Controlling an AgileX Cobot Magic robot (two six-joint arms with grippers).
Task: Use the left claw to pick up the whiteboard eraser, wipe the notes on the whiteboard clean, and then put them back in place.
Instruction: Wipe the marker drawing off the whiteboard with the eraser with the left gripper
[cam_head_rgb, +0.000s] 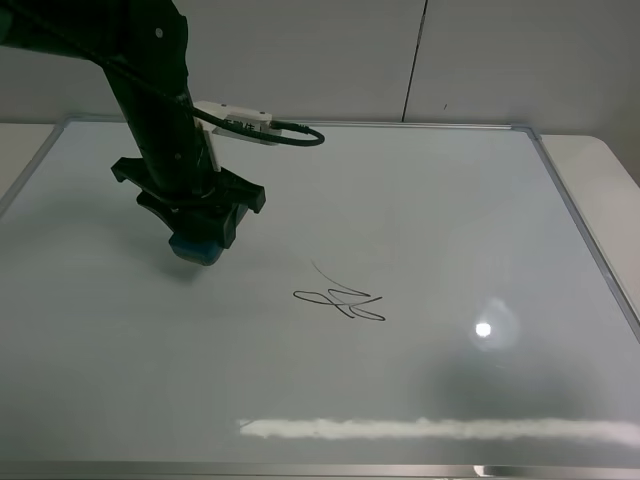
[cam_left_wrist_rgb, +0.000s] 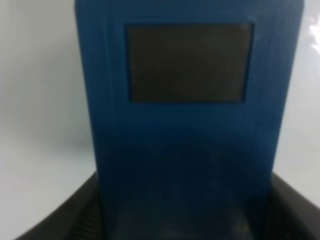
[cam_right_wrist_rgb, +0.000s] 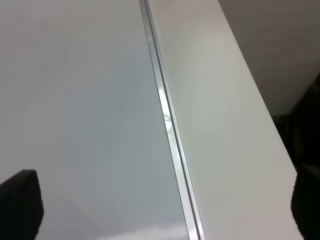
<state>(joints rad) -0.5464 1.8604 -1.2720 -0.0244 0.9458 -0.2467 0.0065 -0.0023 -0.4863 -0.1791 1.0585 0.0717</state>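
Glossy whiteboard (cam_head_rgb: 450, 200) on white table (cam_head_rgb: 603, 170) fills view, pale wall behind. Left pincer (cam_head_rgb: 200, 232) pinching whiteboard eraser (cam_head_rgb: 194, 250) by its sides, underside facing board; lifted clear of board. Eraser left of notes (cam_head_rgb: 342, 300), slightly farther back, bare board between. Notes intact, no smear. Judged: pickup done; wiping and eraser's return left.

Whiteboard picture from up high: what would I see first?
First, the left claw gripping the whiteboard eraser, a blue block, at the upper left of the whiteboard. Next, the notes, a black scribble near the middle, not yet wiped. A bright light spot shines to their right.
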